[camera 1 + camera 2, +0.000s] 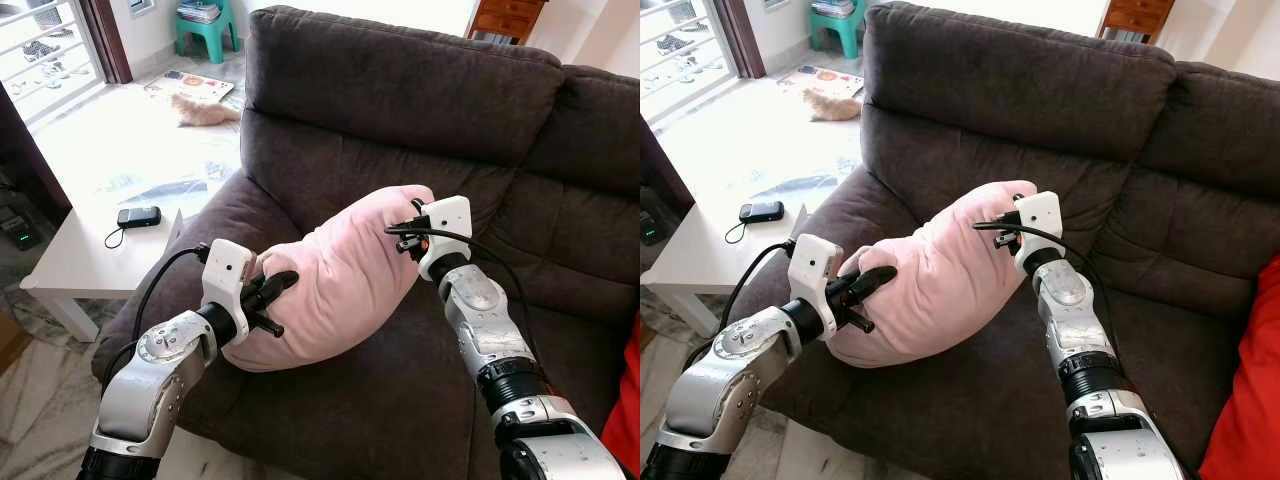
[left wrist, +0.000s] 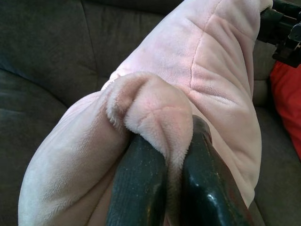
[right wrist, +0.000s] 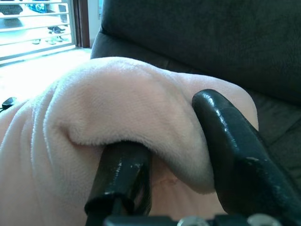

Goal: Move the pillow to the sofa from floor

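The pillow point(image 1: 345, 275) lay on the sofa point(image 1: 400, 90) seat between both grippers, with a low table point(image 1: 75, 260) to the sofa's left.

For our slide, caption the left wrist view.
Left gripper pinches a fold of the pink pillow.

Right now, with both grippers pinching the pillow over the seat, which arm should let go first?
Probably left. The left gripper holds the pillow end near the sofa seat edge; the right gripper holds the end nearer the backrest.
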You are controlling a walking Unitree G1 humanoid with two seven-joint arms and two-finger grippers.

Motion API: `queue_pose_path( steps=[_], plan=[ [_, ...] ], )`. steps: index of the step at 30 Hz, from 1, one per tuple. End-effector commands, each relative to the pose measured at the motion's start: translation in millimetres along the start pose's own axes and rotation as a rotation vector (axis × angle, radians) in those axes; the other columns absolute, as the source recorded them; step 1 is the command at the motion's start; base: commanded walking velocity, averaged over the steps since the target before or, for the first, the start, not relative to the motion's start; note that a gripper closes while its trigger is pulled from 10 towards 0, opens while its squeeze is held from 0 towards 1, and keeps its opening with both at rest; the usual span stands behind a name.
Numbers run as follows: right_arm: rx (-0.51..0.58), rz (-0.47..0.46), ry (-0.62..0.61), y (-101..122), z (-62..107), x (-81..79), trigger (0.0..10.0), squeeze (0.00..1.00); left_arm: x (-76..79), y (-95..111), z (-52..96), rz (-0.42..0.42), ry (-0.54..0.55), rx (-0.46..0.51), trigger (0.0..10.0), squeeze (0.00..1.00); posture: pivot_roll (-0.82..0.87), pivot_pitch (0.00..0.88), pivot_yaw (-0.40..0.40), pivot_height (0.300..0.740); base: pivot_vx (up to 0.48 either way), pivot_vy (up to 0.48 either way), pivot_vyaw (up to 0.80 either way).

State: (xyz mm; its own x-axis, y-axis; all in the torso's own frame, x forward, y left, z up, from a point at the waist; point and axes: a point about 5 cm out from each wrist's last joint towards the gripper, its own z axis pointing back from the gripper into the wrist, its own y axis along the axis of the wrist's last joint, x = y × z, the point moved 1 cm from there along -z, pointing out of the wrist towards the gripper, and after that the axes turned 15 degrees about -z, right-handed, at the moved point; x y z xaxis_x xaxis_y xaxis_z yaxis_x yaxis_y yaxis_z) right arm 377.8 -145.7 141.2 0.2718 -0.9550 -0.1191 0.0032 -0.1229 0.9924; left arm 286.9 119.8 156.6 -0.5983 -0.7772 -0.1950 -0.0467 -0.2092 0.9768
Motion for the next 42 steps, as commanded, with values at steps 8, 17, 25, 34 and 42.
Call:
queue_pose_path(
  steps=[8,17,25,34,42],
  plan=[
    [0.045,0.038,0.092,9.8,-6.6,-17.8,10.0,1.00,17.5,8.9,-8.3,-0.001,-0.076,0.053,10.0,0.00,0.03,0.082,-0.100,0.740,0.000,0.000,0.00],
    [0.048,0.048,0.088,10.3,-7.2,-18.0,10.0,1.00,17.6,8.0,-8.4,0.001,-0.071,0.050,10.0,0.00,0.03,0.087,-0.100,0.740,0.000,0.000,0.00],
    [0.061,0.071,0.060,12.1,-7.0,-14.6,10.0,0.00,17.4,5.2,-8.1,0.005,-0.060,0.043,10.0,0.00,0.03,0.090,-0.099,0.740,0.000,0.000,0.00],
    [0.129,0.072,-0.062,21.7,-2.5,3.0,10.0,0.00,-19.8,-16.5,-9.2,-0.015,0.256,-0.080,10.0,0.00,0.03,0.092,-0.097,0.740,0.000,0.000,0.00],
    [0.115,0.070,-0.109,12.3,6.9,11.9,10.0,0.00,-71.5,-43.5,17.2,0.081,0.682,-0.177,10.0,0.00,0.02,0.092,-0.096,0.740,0.000,0.000,0.00]
  ],
)
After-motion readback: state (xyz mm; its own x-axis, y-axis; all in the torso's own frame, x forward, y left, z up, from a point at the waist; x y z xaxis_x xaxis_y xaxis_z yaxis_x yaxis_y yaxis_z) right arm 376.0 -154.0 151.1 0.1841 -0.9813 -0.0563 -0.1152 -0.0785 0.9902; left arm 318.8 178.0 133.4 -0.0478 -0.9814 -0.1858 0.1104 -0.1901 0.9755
